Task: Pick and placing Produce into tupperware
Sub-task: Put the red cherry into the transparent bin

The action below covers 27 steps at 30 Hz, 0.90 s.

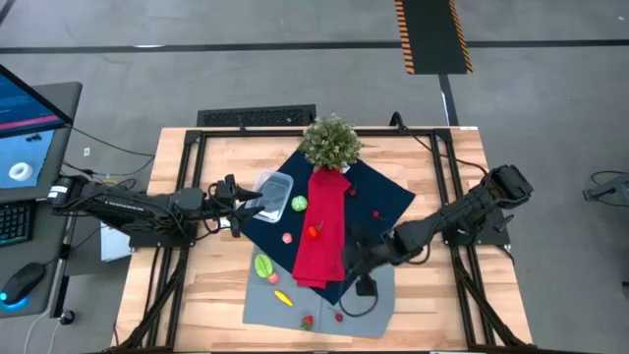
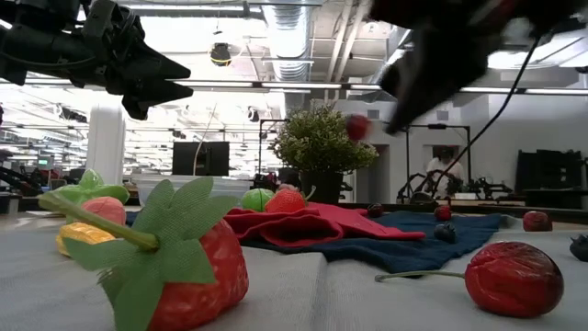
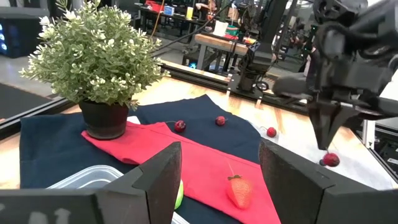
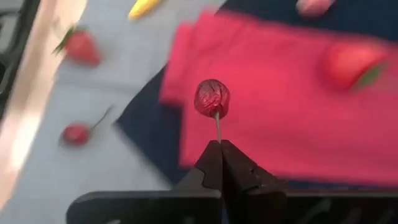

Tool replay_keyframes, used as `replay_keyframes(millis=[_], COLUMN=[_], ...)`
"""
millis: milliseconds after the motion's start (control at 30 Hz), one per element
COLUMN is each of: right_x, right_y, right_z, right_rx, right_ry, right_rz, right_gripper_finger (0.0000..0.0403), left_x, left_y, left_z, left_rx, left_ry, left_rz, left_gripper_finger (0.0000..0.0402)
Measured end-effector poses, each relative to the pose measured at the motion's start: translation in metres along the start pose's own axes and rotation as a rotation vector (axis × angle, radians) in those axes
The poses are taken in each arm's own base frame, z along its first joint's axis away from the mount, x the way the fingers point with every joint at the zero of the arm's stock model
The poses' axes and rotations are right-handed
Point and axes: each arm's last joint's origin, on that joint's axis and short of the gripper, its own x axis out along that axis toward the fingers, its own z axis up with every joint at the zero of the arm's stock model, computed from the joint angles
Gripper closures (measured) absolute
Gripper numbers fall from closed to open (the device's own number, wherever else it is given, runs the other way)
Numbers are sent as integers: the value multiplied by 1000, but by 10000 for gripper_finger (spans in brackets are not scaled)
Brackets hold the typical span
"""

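The clear tupperware point(image 1: 275, 193) sits on the dark blue cloth. A green round piece point(image 1: 298, 204) lies by its right side. My left gripper point(image 1: 257, 204) hovers open at the tupperware's left edge; the left wrist view shows the tupperware's rim point(image 3: 87, 177) and the open left gripper point(image 3: 221, 155). My right gripper point(image 1: 352, 258) is shut on a red cherry point(image 4: 212, 98) above the red cloth strip point(image 1: 324, 236). A pink piece point(image 1: 287, 237), strawberry point(image 1: 314, 231), green leafy piece point(image 1: 263, 265) and yellow piece point(image 1: 283, 297) lie around. My right gripper pinches the cherry's thin stem point(image 4: 217, 127) between its two fingertips, at the stem's free end. The fingers come from above, slanting down. The cherry point(image 3: 331, 160) is lifted clear and hangs just beyond the fingertips, over the red cloth.
A bushy potted plant point(image 1: 331, 141) stands at the far end of the red cloth. More cherries point(image 3: 180, 126) lie on the blue cloth. A grey cloth point(image 1: 373, 295) at the near side carries a strawberry point(image 1: 307, 321) and a cherry point(image 1: 339, 317). Bare wood lies left and right.
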Motion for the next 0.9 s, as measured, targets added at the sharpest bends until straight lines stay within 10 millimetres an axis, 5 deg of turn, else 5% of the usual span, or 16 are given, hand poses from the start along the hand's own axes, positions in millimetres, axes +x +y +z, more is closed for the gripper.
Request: replay_keyframes(millis=[400, 900], right_x=[-1, -6], right_y=[-61, -67], right_z=[41, 57], right_rx=[-68, -109], right_ry=[-241, -407], right_rz=[-135, -107], right_gripper_finger=[393, 393], left_x=[3, 32], left_y=[-10, -24], left_z=[-7, -10], left_rx=[53, 99], left_ry=[67, -8], left_rz=[-207, -247], left_gripper_finger=[198, 198])
